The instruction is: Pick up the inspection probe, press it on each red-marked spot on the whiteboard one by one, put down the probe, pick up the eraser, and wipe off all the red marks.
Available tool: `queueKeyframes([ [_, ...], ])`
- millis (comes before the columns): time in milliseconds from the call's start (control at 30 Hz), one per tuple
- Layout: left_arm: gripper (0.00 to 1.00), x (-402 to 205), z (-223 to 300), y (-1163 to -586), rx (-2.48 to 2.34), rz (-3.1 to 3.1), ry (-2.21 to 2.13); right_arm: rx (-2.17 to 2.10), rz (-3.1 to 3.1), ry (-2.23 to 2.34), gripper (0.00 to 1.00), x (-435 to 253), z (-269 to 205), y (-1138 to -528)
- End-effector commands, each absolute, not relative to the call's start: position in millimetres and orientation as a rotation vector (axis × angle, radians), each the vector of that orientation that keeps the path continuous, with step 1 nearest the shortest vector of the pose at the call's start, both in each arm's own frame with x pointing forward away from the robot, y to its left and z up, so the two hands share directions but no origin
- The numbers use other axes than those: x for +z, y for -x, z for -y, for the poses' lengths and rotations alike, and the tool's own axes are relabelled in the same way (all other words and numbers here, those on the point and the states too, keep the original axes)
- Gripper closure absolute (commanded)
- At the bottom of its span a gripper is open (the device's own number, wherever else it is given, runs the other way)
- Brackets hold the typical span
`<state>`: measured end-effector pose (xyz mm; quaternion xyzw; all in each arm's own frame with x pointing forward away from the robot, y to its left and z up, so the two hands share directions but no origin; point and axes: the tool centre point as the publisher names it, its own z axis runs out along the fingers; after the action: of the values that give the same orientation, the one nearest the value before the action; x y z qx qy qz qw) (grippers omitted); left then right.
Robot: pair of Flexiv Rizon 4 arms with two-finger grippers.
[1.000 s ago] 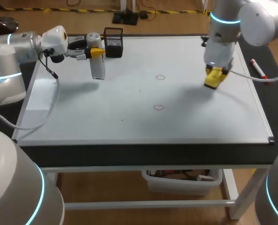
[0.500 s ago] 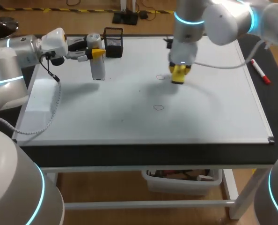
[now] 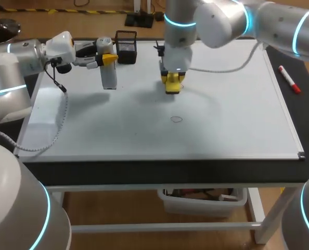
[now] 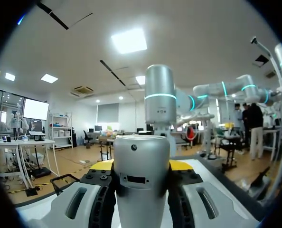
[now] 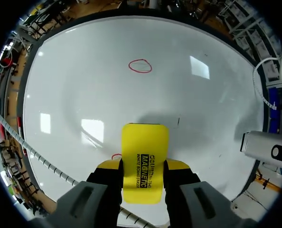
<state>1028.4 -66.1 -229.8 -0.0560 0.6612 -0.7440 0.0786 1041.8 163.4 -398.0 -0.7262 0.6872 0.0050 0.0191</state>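
The right jaws gripped the yellow eraser [image 5: 144, 159] over the whiteboard [image 3: 222, 120], a red mark [image 5: 140, 66] ahead; the left jaws clamped the probe [image 4: 142, 180]

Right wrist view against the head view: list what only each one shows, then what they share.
Only the right wrist view: the lettering on the eraser.
Only the head view: the left gripper, the black holder near it, and the red marker lying beyond the right edge of the whiteboard.
Both: the whiteboard, the eraser clamped in the right gripper, one full red circle, part of a second red mark, and what looks like the probe.
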Motion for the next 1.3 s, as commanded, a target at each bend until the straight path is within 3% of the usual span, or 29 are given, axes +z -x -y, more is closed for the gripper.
queueKeyframes([
  [33,1.00,-229,66,-1027,-2.223,-1.975,0.170,0.005,-2.144,2.276,1.00,-406,-174,-1050],
  [1300,1.00,-229,66,-1027,-2.223,-1.975,0.170,0.051,-2.243,2.225,1.00,-430,-139,-1064],
])
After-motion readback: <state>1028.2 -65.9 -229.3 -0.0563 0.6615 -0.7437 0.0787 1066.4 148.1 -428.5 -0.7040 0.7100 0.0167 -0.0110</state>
